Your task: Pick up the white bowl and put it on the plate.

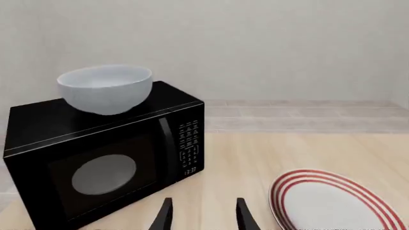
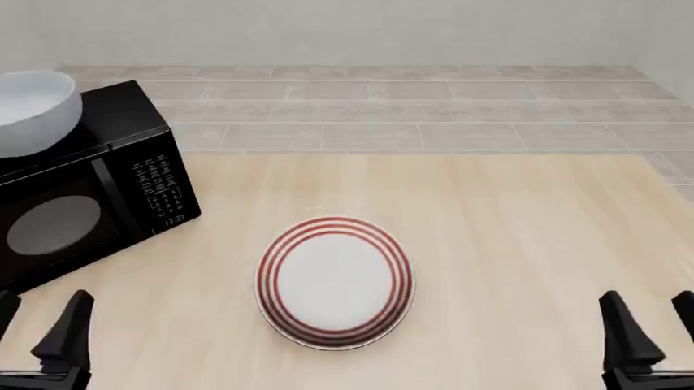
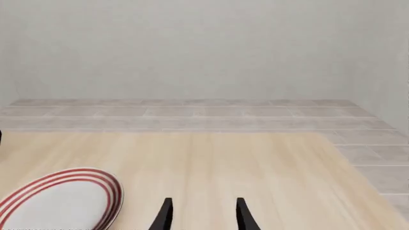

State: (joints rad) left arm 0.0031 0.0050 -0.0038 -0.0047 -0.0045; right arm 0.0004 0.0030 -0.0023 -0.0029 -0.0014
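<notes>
The white bowl (image 2: 31,110) sits on top of the black microwave (image 2: 81,195), over at the far left of the wooden table (image 2: 521,236). From the left wrist camera the bowl (image 1: 105,88) rests upright on the microwave's (image 1: 102,153) flat roof, toward its back edge, rim up and nothing in it that I can see. The microwave door is closed, its round window grey, keypad to the right of the door.

The plate (image 2: 334,280) with the red rings lies flat on the table near the middle, a little toward the arms' side, well apart from the microwave. Its centre is bare white. The left wrist camera catches it (image 1: 335,203) low on the tabletop, and the right wrist camera sees part of it (image 3: 61,199) too.

Both arms are low at the near edge. The left gripper (image 2: 38,333) hangs at the near left corner, in front of the microwave, fingers spread with nothing between them. The same gap shows in its own wrist view (image 1: 203,215), only bare wood between the tips. The right gripper (image 2: 651,329) sits at the near right corner, also parted and holding nothing; its wrist view (image 3: 202,214) shows the two dark tips apart over bare table. Neither claw touches bowl or plate.
</notes>
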